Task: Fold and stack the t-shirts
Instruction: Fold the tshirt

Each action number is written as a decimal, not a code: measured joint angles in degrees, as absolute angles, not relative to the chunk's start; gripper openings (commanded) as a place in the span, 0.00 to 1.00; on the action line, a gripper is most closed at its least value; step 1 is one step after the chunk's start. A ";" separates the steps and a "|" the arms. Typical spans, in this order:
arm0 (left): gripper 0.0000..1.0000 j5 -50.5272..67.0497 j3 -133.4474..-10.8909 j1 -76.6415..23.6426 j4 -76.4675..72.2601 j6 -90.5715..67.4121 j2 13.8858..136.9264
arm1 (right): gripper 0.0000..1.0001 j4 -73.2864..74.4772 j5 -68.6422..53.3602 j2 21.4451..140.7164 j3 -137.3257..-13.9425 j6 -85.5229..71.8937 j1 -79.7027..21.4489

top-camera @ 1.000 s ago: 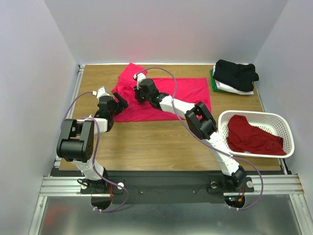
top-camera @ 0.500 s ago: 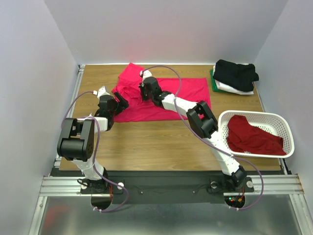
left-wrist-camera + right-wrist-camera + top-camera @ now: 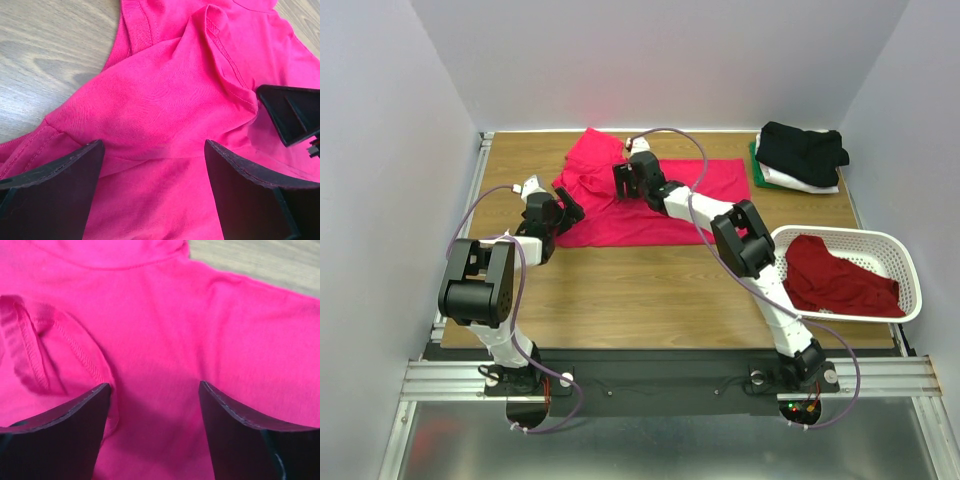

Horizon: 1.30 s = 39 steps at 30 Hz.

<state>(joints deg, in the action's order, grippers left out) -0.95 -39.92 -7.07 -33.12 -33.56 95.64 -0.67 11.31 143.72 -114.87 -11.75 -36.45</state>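
A bright pink-red t-shirt point(image 3: 692, 190) lies spread across the far middle of the table, one sleeve sticking out toward the back wall. My left gripper point(image 3: 565, 212) hovers open over its near left edge, and the left wrist view shows wrinkled pink cloth point(image 3: 165, 100) between the fingers, not pinched. My right gripper point(image 3: 628, 180) stands open over the shirt's upper left part; in the right wrist view a folded sleeve hem point(image 3: 30, 345) lies left of the fingers. A darker red t-shirt point(image 3: 840, 280) lies crumpled in the basket. Black point(image 3: 802, 150), white point(image 3: 795, 181) and green point(image 3: 758, 168) folded t-shirts form a stack at the back right.
A white perforated plastic basket point(image 3: 890, 243) sits at the right edge of the table. Bare wood point(image 3: 620, 300) stretches between the pink shirt and the arm bases. Grey walls close in the table on the left, back and right.
My right gripper has opened, let go of the pink cloth and shifted right toward the back. The shirt's left part lies flatter. The left gripper has barely moved.
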 measured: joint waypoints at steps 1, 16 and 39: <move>0.93 -0.97 -39.92 -7.09 -33.08 -33.58 95.64 | 0.79 -0.71 11.07 143.48 -114.45 -11.70 -36.45; 0.94 -1.15 -40.23 -7.07 -32.88 -33.56 95.64 | 0.74 -12.23 -8.54 137.10 -103.33 -6.79 -36.49; 0.94 -0.47 -40.23 -7.07 -32.99 -33.54 95.81 | 0.70 -11.33 -14.74 144.29 -115.39 2.66 -40.18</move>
<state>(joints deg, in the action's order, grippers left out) -0.47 -40.23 -7.07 -32.99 -33.54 95.81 -11.33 -14.74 144.29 -115.39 2.66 -40.18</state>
